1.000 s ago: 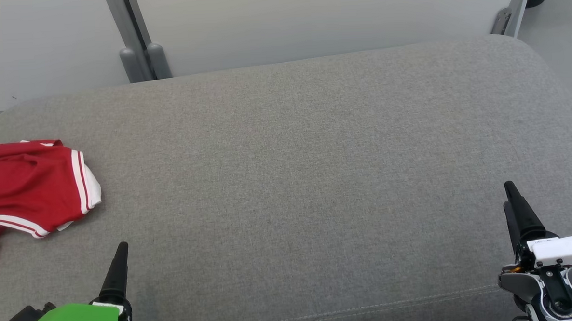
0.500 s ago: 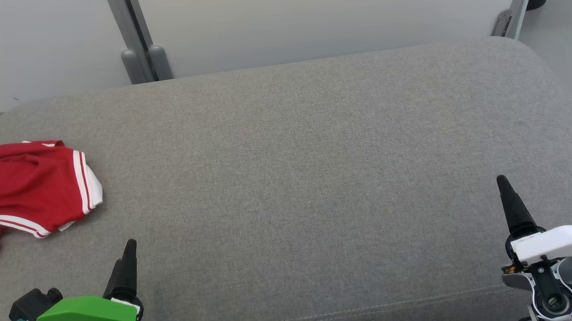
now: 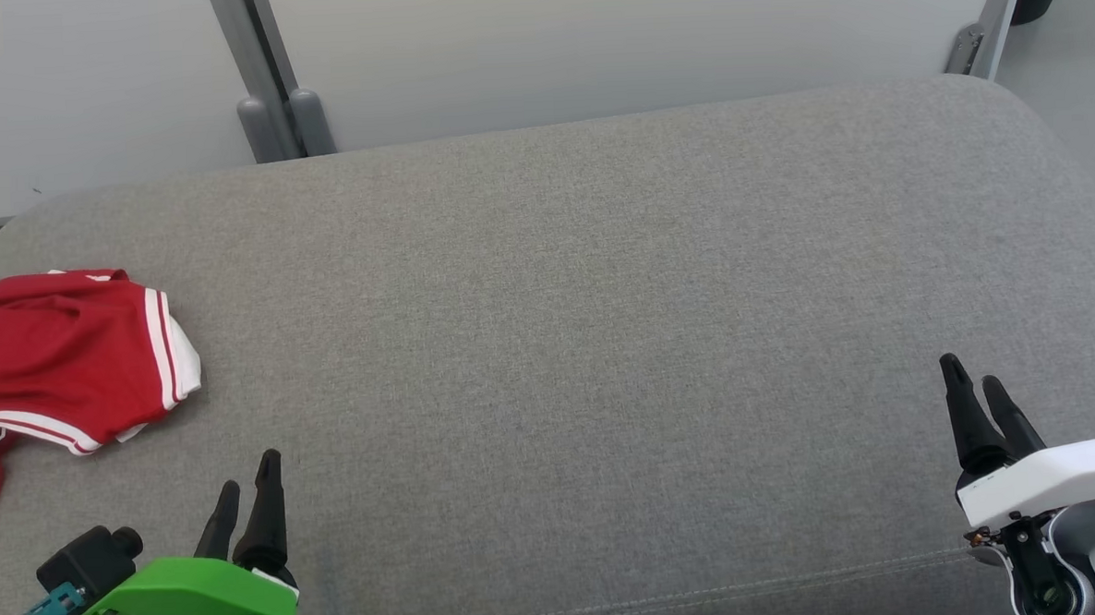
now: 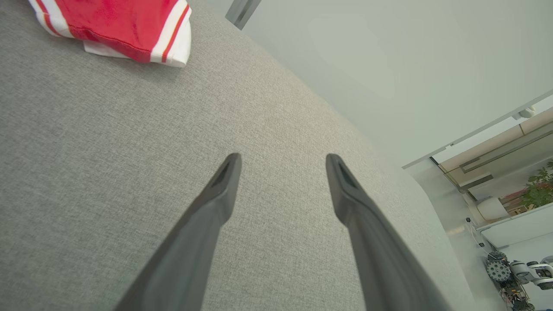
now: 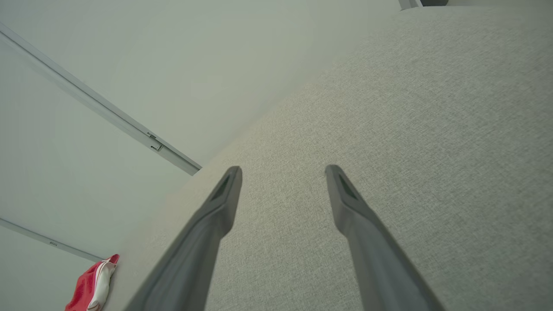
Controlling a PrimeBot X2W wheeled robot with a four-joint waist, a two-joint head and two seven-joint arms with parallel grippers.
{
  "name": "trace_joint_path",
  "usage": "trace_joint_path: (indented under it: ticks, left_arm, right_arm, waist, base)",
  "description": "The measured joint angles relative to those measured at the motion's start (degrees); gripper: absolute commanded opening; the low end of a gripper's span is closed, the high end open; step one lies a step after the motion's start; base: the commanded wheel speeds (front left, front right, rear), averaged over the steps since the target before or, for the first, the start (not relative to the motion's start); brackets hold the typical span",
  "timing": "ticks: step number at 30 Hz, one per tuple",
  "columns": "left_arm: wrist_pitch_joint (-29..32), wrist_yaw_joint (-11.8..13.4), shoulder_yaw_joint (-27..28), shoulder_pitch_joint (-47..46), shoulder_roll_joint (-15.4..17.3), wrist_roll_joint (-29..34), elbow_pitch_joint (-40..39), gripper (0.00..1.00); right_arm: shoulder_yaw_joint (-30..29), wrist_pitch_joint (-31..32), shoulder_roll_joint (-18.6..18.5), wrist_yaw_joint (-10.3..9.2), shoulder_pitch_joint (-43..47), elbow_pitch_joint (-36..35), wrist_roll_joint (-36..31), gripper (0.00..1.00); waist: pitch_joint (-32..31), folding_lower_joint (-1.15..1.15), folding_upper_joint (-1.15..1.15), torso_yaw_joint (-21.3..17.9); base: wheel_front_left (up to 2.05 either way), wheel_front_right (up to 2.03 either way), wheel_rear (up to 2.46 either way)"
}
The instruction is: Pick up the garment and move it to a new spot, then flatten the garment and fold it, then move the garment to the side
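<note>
Garment (image 3: 60, 356) at cushion (image 3: 604, 342) left edge | left claw (image 3: 248, 472), right claw (image 3: 970, 372) spread wide, empty

A grey woven surface (image 3: 602, 296) with rounded far corners spans the head view, and a stitched seam (image 3: 708, 589) runs along its near edge at 6 o'clock. Behind it are pale wall panels (image 3: 591, 37), with two grey posts (image 3: 283, 125) at 11 o'clock and a metal bracket (image 3: 964, 44) at 1 o'clock. The left wrist view shows a leafy plant (image 4: 540, 190) at 3 o'clock and a small wheeled machine (image 4: 514, 276) at 4 o'clock.
</note>
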Motion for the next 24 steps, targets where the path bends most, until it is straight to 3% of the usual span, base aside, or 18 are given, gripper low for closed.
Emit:
trace_joint_path:
  ticks: [24]
  left_arm:
    - [-4.8, 1.2, -3.4, 0.7, 1.2, 19.3, -2.5, 1.0]
  right_arm:
    - [4.5, -4.7, -5.7, -0.99, 0.3, -2.7, -19.3, 1.0]
  waist:
    - [0.0, 0.0, 0.0, -0.3]
  base:
    - [0.0, 0.0, 0.0]
